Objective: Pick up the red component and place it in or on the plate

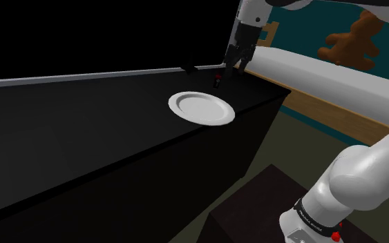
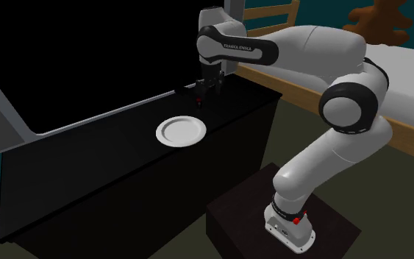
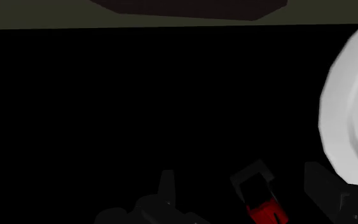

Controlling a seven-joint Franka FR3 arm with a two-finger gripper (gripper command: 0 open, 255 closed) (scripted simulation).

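Gripper (image 1: 235, 66) open, fingers spread wide and gripping nothing, hanging low over the small red-and-black component (image 1: 217, 80), which stands on the black table (image 1: 82, 138) near its back edge, close beside the white plate (image 1: 201, 108).

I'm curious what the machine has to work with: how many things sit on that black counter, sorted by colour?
White plate: 1
Red-and-black component: 1
Black object: 1
Total: 3
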